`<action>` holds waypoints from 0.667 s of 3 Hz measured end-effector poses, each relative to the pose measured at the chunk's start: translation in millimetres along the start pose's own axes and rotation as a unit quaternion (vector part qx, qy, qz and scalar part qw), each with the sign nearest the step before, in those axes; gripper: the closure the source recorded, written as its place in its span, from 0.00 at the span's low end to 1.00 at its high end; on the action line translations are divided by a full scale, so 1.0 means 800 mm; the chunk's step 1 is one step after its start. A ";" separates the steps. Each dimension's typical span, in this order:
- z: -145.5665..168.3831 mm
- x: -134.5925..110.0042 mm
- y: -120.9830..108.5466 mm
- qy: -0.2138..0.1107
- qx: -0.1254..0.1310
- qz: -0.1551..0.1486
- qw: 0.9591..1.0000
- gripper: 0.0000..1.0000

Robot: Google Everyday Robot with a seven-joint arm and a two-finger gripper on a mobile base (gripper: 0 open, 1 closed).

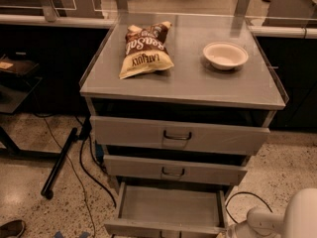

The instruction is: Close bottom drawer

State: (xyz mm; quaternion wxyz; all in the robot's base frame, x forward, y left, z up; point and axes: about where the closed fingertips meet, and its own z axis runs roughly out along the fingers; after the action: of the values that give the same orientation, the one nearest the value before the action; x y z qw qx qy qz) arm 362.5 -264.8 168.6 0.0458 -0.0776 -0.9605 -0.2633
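Note:
The bottom drawer (168, 206) of the grey metal cabinet (183, 88) stands pulled out towards me. Its plain grey tray is bare inside. Its front panel (163, 228) runs along the lower edge of the view, and its handle is cut off there. The gripper is out of view. Only a white rounded part of my arm (282, 217) shows at the bottom right, just right of the open drawer's front corner.
The top drawer (178, 135) and middle drawer (173, 171) are shut above the open one. A chip bag (143, 48) and a white bowl (225, 54) lie on the cabinet top. Black cables, a black pole (59, 162) and a shoe (11, 228) lie on the floor to the left.

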 end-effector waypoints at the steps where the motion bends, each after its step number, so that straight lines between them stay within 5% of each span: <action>1: 0.000 0.000 0.000 0.000 0.000 0.000 1.000 1.00; 2: 0.001 -0.020 0.001 -0.010 -0.004 0.012 1.000 1.00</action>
State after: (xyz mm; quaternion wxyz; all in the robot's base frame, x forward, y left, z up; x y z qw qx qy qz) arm 377.9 -265.8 166.1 0.0394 -0.0917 -0.9588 -0.2659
